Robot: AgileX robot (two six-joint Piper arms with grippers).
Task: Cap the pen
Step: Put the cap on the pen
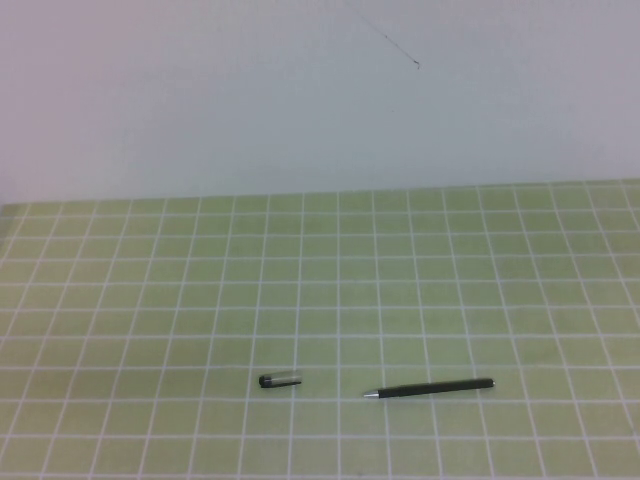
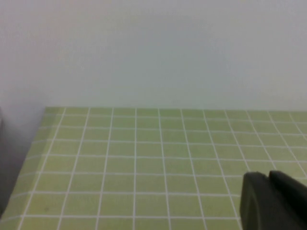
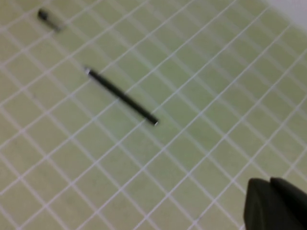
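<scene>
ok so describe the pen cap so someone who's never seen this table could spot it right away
Start at the green grid-lined table mat and look along its near edge, a little left of centre. There lies the short stubby black-and-clear pen cap, apart from the thin black stick pen to its right. The cap is far shorter, with a see-through end rather than a silvery tip.

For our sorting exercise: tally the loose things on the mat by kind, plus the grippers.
Pen: 1
Cap: 1
Grippers: 2, left gripper and right gripper, both shut, off the high view
Total: 4
</scene>
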